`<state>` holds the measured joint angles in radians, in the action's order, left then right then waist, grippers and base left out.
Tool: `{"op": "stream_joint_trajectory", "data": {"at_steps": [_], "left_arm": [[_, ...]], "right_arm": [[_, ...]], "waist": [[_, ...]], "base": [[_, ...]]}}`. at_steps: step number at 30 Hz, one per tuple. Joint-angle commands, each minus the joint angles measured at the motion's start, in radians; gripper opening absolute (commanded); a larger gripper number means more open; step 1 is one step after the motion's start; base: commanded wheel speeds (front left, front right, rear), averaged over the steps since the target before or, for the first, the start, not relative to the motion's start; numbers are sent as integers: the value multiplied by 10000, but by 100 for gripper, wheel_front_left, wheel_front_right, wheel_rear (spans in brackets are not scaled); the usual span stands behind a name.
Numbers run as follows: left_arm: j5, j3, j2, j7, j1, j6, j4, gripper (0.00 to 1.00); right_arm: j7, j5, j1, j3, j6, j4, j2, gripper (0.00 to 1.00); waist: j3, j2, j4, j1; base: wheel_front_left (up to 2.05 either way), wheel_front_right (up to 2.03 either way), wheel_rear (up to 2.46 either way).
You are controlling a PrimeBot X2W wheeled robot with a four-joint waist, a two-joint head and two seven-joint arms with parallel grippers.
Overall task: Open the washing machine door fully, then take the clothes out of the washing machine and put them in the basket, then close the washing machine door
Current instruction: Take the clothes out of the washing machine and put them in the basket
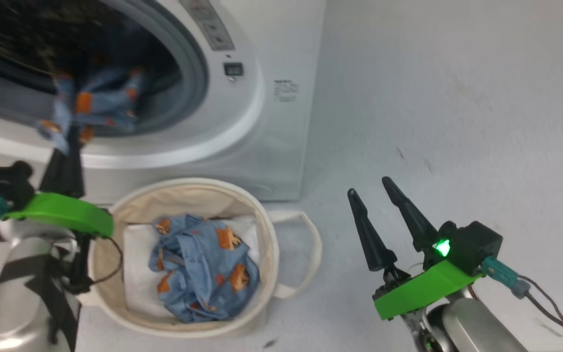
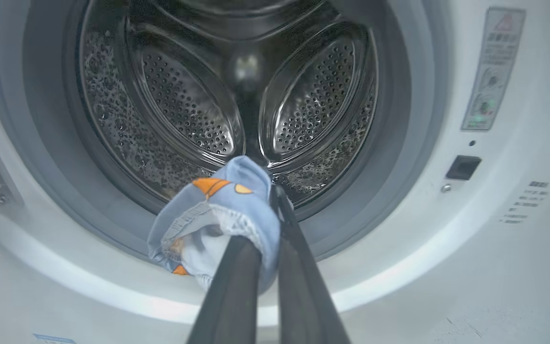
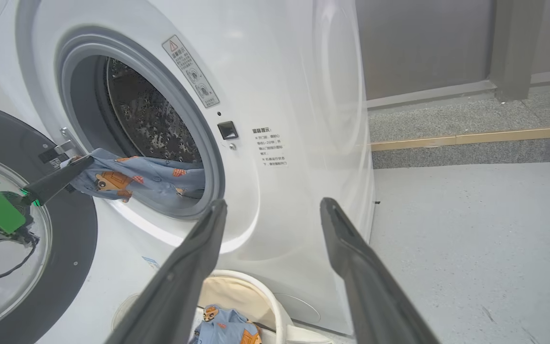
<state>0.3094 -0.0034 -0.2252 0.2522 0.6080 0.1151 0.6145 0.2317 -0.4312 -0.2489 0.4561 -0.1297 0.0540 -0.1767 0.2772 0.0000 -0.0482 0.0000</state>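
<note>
Head view, upper left: left pincer (image 1: 70,142) clamped on clothes (image 1: 100,100) at the washer (image 1: 271,146) mouth. Second piece (image 1: 203,269) in the basket (image 1: 269,230), lower centre. Right pincer (image 1: 369,188) apart, lower right.

Left wrist view, centre: cloth bunched over the fingers, drum (image 2: 184,105) behind.

Right wrist view: cloth draped over the gasket (image 3: 206,153), door (image 3: 72,248) open, lower left.

Best drawn out high to clear the lip, with a firm grip, then lowered over the basket.
</note>
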Motion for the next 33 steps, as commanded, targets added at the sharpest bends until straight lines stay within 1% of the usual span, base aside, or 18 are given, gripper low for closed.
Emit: {"op": "stream_joint_trajectory", "data": {"at_steps": [1, 2, 3, 4, 9, 13, 15, 17, 20, 22, 28, 33], "left_arm": [[-52, 17, -343, -214, -4, 68, -899, 0], [-52, 17, -343, -214, -4, 68, -899, 0], [100, -196, -387, -740, -211, 97, -1723, 0], [193, -270, -432, -1068, -318, 106, -2200, 0], [765, -347, -723, -3006, -899, 79, -4960, 0], [1196, -201, -881, -4468, -1136, -223, -7290, 0], [1340, -83, -940, -4962, -1120, -420, -8281, 0], [1538, 7, -922, -5403, -1117, -613, -8983, 0], [1675, 80, -948, -5819, -1221, -800, -9578, 0], [1809, 186, -886, -5860, -1277, -906, -9876, 0], [1829, 102, -1010, -6339, -1682, -1018, -9986, 0], [2009, 433, -1175, -6520, -1440, -1144, -10373, 0]], "right_arm": [[163, -154, -70, 244, -10, -142, 92, 100], [163, -154, -70, 244, -10, -142, 92, 100], [213, -271, -19, 274, -10, 9, 111, 100], [232, -314, 14, 274, -10, 66, 119, 100], [283, -447, 271, 141, -10, 175, 165, 100], [294, -436, 444, 1, -10, 130, 165, 100], [296, -427, 496, -37, -10, 70, 179, 100], [297, -418, 532, -52, -10, 35, 181, 100], [298, -427, 527, 14, -10, -34, 203, 100], [298, -446, 535, 20, -10, -80, 207, 100], [299, -468, 587, 37, -10, -127, 183, 100], [299, -491, 714, 29, -10, -253, 139, 100]], "waist": [[-893, 0, 696, 0], [-893, 0, 696, 0], [-1259, 0, 953, 0], [-1422, 0, 1071, 0], [-2047, 0, 1483, 0], [-2246, 0, 1654, 0], [-2317, 0, 1684, 0], [-2366, 0, 1699, 0], [-2366, 0, 1647, 0], [-2371, 0, 1591, 0], [-2422, 0, 1416, 0], [-2603, 0, 1368, 0]], "base": [[0, 0, 0], [0, 0, 0], [0, 0, 0], [0, 0, 0], [0, 0, 0], [0, 0, 0], [0, 0, 0], [0, 0, 0], [0, 0, 0], [0, 0, 0], [0, 0, 0], [0, 0, 0]]}}
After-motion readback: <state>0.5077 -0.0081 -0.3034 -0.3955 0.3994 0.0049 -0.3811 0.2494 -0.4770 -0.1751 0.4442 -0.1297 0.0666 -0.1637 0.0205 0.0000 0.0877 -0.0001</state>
